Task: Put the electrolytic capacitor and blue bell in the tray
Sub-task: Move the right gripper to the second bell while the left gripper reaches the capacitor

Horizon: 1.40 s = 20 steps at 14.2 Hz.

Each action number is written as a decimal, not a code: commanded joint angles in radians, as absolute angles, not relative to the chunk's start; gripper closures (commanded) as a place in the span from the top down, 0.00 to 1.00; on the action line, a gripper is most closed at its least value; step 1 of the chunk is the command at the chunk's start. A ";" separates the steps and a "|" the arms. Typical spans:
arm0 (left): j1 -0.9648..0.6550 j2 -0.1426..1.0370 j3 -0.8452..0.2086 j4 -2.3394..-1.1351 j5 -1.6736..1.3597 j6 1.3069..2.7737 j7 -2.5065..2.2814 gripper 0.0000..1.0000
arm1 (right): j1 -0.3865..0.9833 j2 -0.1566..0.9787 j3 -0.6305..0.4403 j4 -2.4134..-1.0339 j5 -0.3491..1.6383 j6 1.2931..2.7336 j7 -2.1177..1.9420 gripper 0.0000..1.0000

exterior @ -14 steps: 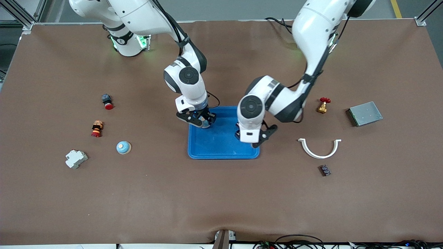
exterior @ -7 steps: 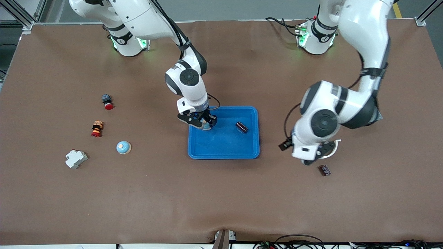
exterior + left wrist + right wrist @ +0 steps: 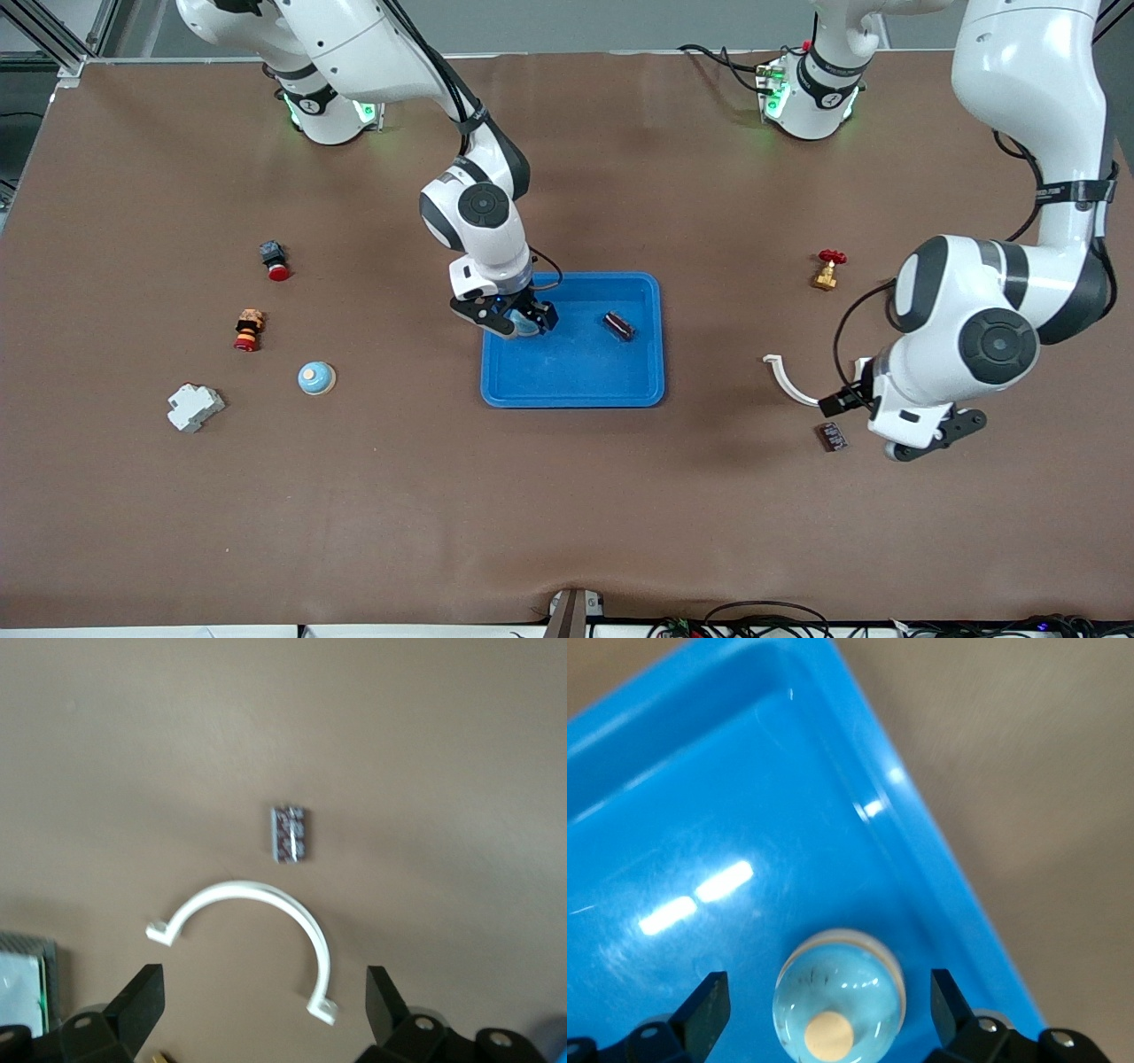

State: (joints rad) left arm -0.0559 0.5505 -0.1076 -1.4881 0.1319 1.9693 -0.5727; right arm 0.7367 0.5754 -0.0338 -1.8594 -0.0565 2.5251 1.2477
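Tray (image 3: 572, 372): bright blue, shallow, in the middle of the bench (image 3: 567, 514).
Blue bell (image 3: 838, 1003): sits on the tray floor near the tray's corner toward the right arm's end, farther from the front camera; pale blue dome with a tan spot on top.
Electrolytic capacitor (image 3: 619, 325): dark cylinder lying on its side in the tray, toward the left arm's end — well apart from the bell.
Right tool (image 3: 516, 322): low over the tray, fingers spread on either side of the bell; in the right wrist view there is a gap between each finger and the bell.
Left tool (image 3: 266, 992): over bare bench toward the left arm's end, fingers spread wide, holding nothing.
White curved clip (image 3: 252, 930): flat on the bench below the left tool.
Small dark chip (image 3: 289, 834): just beside the clip, nearer the front camera.
Brass valve (image 3: 828, 268): red handle, farther from the camera than the clip.
Second bell (image 3: 316, 378): blue dome on the bench toward the right arm's end, outside the tray.
Near it: white block (image 3: 195, 407), red-and-orange stack (image 3: 249, 330), red-capped button (image 3: 275, 260).
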 commanded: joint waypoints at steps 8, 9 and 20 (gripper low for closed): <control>-0.025 0.673 -0.117 -1.499 0.153 2.148 -0.531 1.00 | 0.511 0.431 -0.023 -1.793 -0.063 2.224 0.795 1.00; -0.023 0.676 -0.117 -1.499 0.152 2.157 -0.531 1.00 | 0.497 0.428 -0.023 -1.796 -0.063 2.226 0.761 1.00; 0.000 0.692 -0.117 -1.491 0.152 2.247 -0.516 1.00 | 0.241 0.422 -0.020 -1.977 -0.061 2.470 0.296 1.00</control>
